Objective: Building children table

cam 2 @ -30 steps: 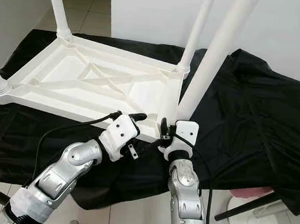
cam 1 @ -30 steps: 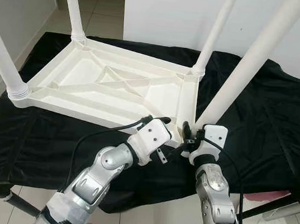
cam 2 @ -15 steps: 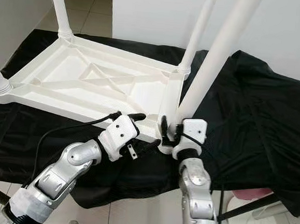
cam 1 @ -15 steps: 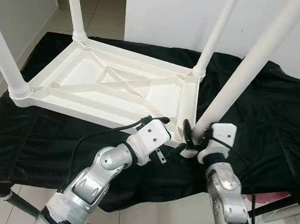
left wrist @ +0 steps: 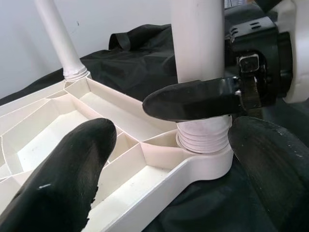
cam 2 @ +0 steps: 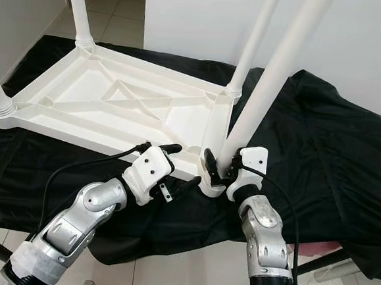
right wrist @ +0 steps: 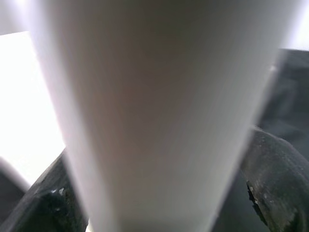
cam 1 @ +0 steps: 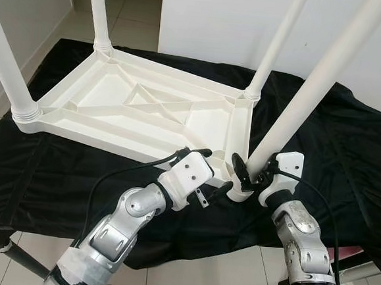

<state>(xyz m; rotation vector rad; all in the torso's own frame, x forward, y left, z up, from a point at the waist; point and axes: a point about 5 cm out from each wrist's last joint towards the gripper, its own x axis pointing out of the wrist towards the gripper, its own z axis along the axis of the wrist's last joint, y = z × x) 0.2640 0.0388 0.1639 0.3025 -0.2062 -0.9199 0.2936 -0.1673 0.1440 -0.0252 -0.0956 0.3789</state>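
A white plastic children's table (cam 1: 146,112) lies upside down on a black cloth (cam 1: 348,155). All of its legs point up. The near right leg (cam 1: 306,92) stands in the corner socket (left wrist: 205,154) closest to me. My right gripper (cam 1: 249,173) is shut on this leg just above its threaded base. One of its fingers (left wrist: 193,99) crosses the leg in the left wrist view, and the leg (right wrist: 154,116) sits between both fingers in the right wrist view. My left gripper (cam 1: 211,172) is open, straddling the table's near rim beside that corner.
The other legs rise at the far left (cam 1: 100,10), near left (cam 1: 9,62) and far right (cam 1: 278,40). A white wall stands behind, and tiled floor lies below the cloth's front edge. A pink object (cam 1: 348,251) shows at the lower right.
My right wrist and forearm have swung to the right around the leg's base while the fingers stayed on the leg. The left arm has held still.
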